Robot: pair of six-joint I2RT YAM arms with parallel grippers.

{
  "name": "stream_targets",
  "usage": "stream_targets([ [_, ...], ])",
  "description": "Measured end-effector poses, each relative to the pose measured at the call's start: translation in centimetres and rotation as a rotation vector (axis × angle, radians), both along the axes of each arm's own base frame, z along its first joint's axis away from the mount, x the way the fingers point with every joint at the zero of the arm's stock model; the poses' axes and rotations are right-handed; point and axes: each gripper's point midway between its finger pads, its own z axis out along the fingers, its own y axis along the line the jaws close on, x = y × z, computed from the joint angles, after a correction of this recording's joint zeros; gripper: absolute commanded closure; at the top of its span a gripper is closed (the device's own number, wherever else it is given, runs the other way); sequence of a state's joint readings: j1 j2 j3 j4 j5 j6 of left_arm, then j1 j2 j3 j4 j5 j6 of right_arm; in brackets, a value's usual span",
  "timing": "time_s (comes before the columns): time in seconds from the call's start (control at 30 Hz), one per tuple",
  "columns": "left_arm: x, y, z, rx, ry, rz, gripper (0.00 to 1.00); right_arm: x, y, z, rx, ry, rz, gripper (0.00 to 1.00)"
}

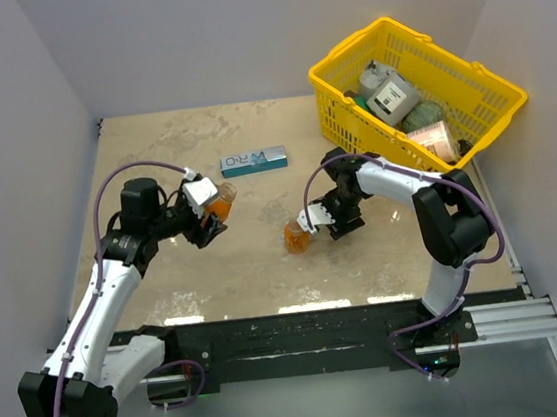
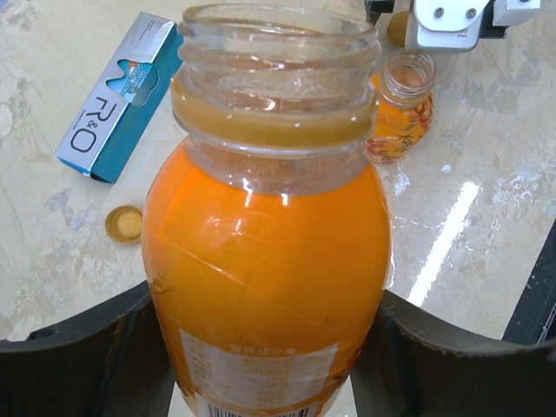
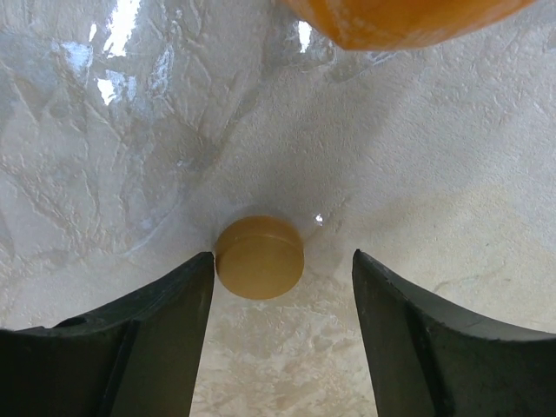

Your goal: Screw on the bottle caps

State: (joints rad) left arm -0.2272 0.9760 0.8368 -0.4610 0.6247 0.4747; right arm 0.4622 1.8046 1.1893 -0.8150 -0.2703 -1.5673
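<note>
Nearest the bases, right gripper stands open astride one cap lying flat on the table, gripping nothing. Second bottle stands uncapped just beside. Left gripper clamps the held bottle, neck uncapped. Other cap lies near the box. Farthest, yellow basket holds assorted packages.

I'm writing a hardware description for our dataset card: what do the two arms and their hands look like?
The left arm and right arm have white links between black joints, a purple cable looping along each. The left hand and right hand are black, each with a white bracket on top and two dark, curved fingers.
</note>
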Motion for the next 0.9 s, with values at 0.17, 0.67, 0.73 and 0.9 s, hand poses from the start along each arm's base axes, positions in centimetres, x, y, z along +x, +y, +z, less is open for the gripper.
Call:
stream_targets([
  [0.17, 0.1, 0.1, 0.0, -0.003, 0.0, 0.007, 1.0, 0.0, 0.0, -0.1, -0.003, 0.0, 0.016, 0.34],
  [0.67, 0.1, 0.1, -0.3, -0.027, 0.015, 0.014, 1.0, -0.9, -0.6, 0.4, -0.005, 0.058, -0.058, 0.32],
  [0.73, 0.2, 0.1, -0.3, -0.031, 0.013, 0.013, 1.0, -0.8, -0.6, 0.5, -0.003, 0.057, -0.066, 0.32],
  [0.9, 0.1, 0.0, -0.2, -0.036, 0.018, 0.014, 1.0, -0.8, -0.6, 0.6, -0.007, 0.055, -0.064, 0.32],
])
